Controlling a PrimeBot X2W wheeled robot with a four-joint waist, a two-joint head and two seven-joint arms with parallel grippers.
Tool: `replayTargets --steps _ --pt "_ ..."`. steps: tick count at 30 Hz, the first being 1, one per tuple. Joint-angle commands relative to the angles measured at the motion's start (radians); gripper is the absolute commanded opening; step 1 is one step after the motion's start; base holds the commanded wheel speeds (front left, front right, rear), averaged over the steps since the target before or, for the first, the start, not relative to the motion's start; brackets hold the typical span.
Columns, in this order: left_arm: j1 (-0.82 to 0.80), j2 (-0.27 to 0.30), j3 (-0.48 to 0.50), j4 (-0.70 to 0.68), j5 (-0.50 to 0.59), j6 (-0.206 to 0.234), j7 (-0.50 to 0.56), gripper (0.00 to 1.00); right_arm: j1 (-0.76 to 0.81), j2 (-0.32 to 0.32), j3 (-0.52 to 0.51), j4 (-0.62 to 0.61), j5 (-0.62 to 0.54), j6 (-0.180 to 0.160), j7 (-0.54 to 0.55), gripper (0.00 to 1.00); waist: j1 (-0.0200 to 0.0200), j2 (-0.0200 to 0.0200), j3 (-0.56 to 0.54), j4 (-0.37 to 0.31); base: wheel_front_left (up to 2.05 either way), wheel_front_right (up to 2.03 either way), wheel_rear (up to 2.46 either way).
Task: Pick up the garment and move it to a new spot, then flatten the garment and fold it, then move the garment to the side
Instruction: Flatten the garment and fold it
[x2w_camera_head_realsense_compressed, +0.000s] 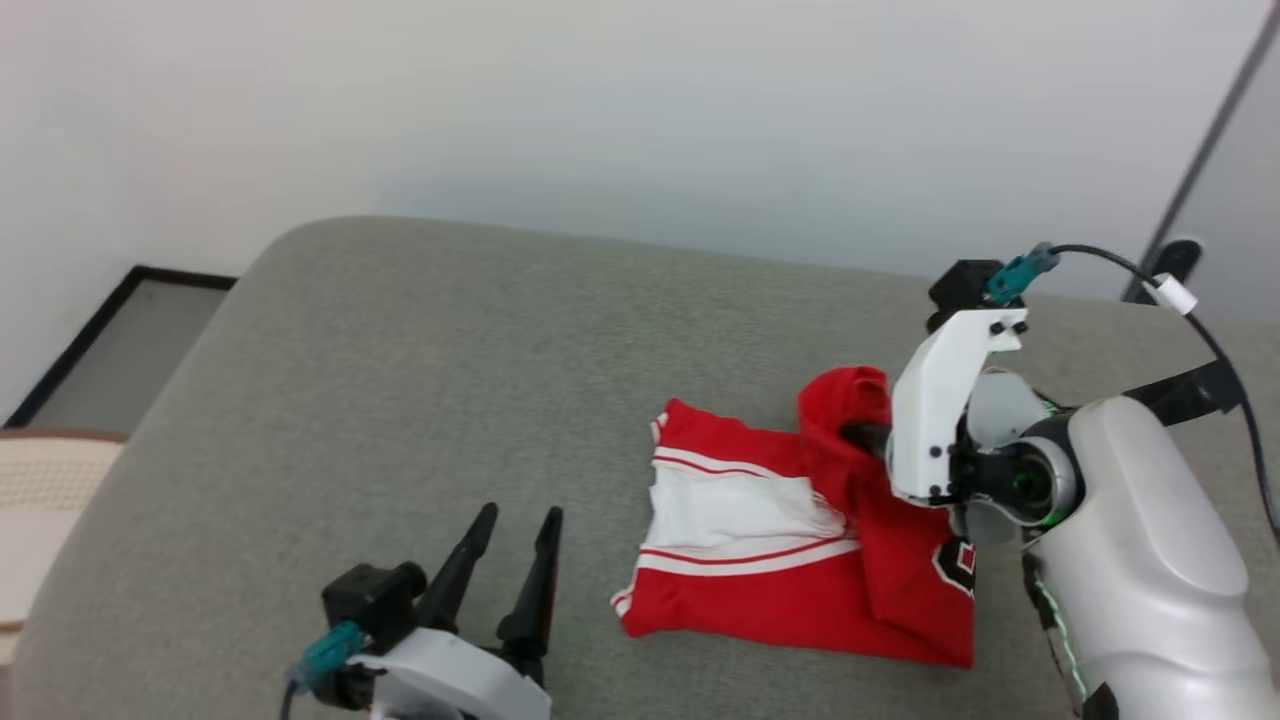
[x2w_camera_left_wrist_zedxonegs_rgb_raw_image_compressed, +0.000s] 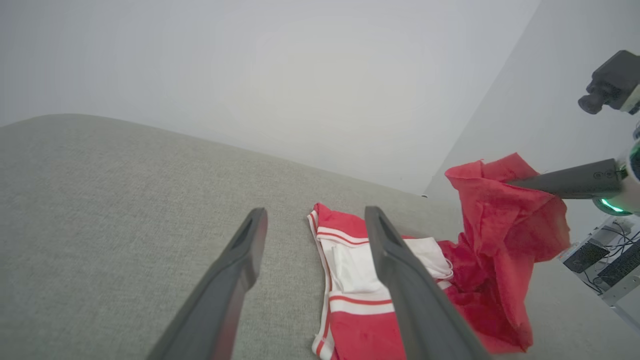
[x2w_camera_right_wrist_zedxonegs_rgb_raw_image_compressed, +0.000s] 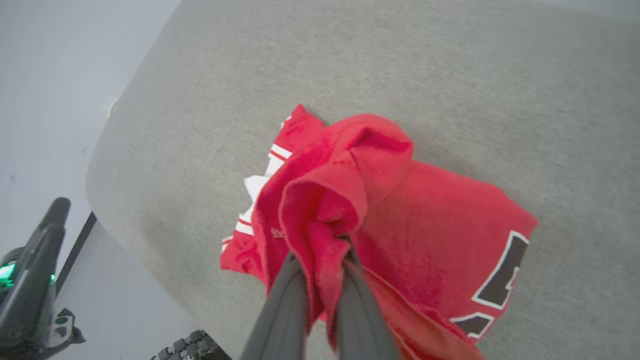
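Pinching a bunched red fold of the garment (x2w_camera_head_realsense_compressed: 780, 600), the right tool (x2w_camera_right_wrist_zedxonegs_rgb_raw_image_compressed: 325, 255) has its two fingers drawn narrow with cloth wedged between them. That fold stands raised off the grey cushion (x2w_camera_head_realsense_compressed: 400, 380). The rest of the shirt trails down from the fingertips and lies on the cushion. A white sleeve with striped trim sits beyond the fingertips, and a piece of black-and-white lettering lies close beside the tool's wrist.

The left tool (x2w_camera_head_realsense_compressed: 520, 520) is spread wide and carries nothing. It sits apart from the garment, which lies ahead of it and off to its right, not touching it.

The main risk, as I judge it, is the bite itself. The fingers seem to hold only a thin pinch of cloth, so on a pull it could slide out and leave only a thin edge, or nothing.

With one hold point and the other tool idle, any lift would likely let the shirt hang as a drape. The tidy layers below would then come undone.

If the move is a drag instead, the rough cushion fabric may catch the lower layers and rumple them under the raised part.

The hem on the wrist side looks well in from the cushion's edge, so a pull back toward the wrist is unlikely to tip cloth over it.
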Motion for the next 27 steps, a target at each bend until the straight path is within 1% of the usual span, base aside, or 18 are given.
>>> replayTargets --steps 1,5,14,20,27 --pt "-0.013 -0.005 -0.008 0.004 -0.003 -0.002 0.001 1.00 0.010 0.004 0.017 -0.007 0.018 -0.001 -0.010 0.00 0.0000 0.0000 0.003 0.047 0.00 0.00 0.00" --pt "-0.034 -0.015 -0.029 0.017 -0.011 -0.002 0.001 1.00 0.005 0.003 0.070 0.006 0.066 -0.001 -0.048 0.00 0.0000 0.0000 0.016 0.097 0.00 0.00 0.00" --pt "-0.085 -0.045 -0.075 0.037 -0.026 -0.002 0.001 1.00 -0.053 0.003 0.168 0.100 0.065 -0.001 -0.147 0.00 0.0000 0.0000 0.060 0.186 0.00 0.00 0.00" --pt "-0.111 -0.064 -0.098 0.049 -0.037 -0.002 0.001 1.00 -0.079 0.004 0.251 0.176 0.025 -0.001 -0.179 0.00 0.0000 0.0000 0.088 0.229 0.00 0.00 0.00" --pt "-0.132 -0.078 -0.116 0.058 -0.049 -0.002 0.001 1.00 -0.085 0.004 0.306 0.264 -0.021 -0.001 -0.222 0.00 0.0000 0.0000 0.105 0.263 0.00 0.00 0.00"
